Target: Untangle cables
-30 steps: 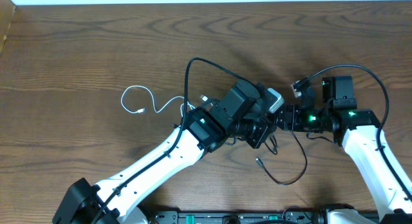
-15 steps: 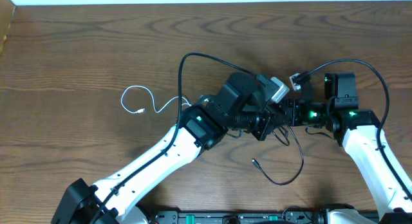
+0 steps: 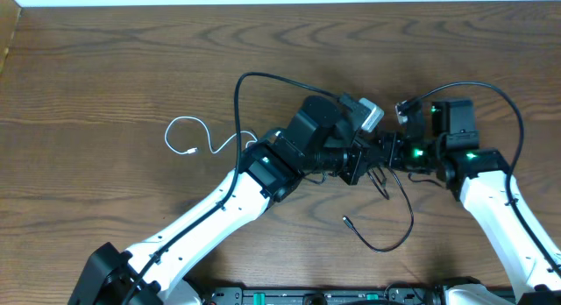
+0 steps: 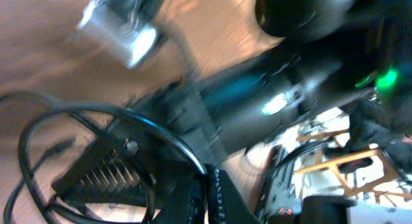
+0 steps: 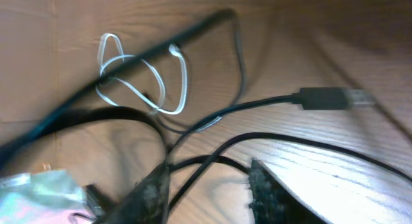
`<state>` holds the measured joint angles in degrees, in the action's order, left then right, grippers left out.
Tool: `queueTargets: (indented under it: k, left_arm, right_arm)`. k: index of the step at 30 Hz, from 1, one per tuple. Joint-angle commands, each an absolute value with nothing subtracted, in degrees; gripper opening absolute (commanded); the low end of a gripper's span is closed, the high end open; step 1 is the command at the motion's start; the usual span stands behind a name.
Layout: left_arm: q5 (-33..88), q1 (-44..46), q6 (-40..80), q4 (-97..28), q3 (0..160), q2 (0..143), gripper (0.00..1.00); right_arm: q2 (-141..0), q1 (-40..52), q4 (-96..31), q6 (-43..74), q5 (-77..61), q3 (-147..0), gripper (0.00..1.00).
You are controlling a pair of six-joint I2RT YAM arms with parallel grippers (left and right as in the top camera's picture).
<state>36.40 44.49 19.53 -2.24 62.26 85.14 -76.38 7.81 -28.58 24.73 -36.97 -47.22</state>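
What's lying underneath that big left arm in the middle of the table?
The white cable slips under its side, and the black cable comes out near its tip. Whether they cross beneath is covered.

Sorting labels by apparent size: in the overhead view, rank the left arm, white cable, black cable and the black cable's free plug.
1. left arm
2. white cable and black cable: similar spread, too close to rank; the black one is partly hidden
3. free plug

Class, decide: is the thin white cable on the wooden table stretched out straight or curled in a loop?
Curled in a loop: the thin white cable bends round on itself in the overhead view.
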Motion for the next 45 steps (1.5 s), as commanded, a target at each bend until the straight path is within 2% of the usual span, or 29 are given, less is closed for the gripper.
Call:
queueTargets:
  k: [1, 4, 10, 16, 20, 23, 30, 36, 39, 45]
  left_arm:
    - [41.36, 44.51, 19.44, -0.34, 64.20, 81.93, 0.07]
    - [41.36, 42.28, 21.23, -0.78, 64.20, 81.43, 0.07]
    - [41.34, 37.93, 27.92, -3.18, 64.20, 81.41, 0.07]
    - [42.04, 33.36, 32.29, -6.42, 64.20, 81.41, 0.07]
    - [46.72, 31.79, 32.29, -6.57, 64.20, 81.41, 0.07]
    - [51.31, 31.27, 34.92, -6.11, 64.20, 81.41, 0.07]
    - [65.34, 31.24, 42.52, 5.43, 64.20, 81.41, 0.07]
    - [68.42, 31.24, 45.25, 12.19, 64.20, 81.41, 0.07]
    - [68.42, 31.18, 45.30, 12.58, 64.20, 81.41, 0.07]
    - [69.49, 30.87, 43.57, 12.51, 64.20, 81.41, 0.07]
  right_arm:
    - [-76.53, 10.98, -30.52, 32.25, -34.54, -47.05, 0.28]
    - [-76.55, 10.98, -31.81, 36.49, -33.39, -47.03, 0.28]
    - [-76.53, 10.85, -30.52, 37.36, -35.75, -47.03, 0.30]
    - [-76.55, 10.00, -23.77, 38.81, -41.39, -47.03, 0.34]
    - [-76.60, 9.74, -18.55, 39.55, -45.01, -47.03, 0.44]
    - [-76.62, 9.74, -15.22, 40.10, -49.10, -47.03, 0.46]
    - [-76.62, 9.74, -12.12, 40.29, -51.70, -47.03, 0.47]
    - [-76.62, 9.80, -10.98, 40.18, -54.02, -47.03, 0.44]
    - [-76.79, 9.80, -14.44, 38.30, -48.64, -47.03, 0.41]
    - [-77.58, 9.80, -35.90, 37.26, -13.43, -47.03, 0.37]
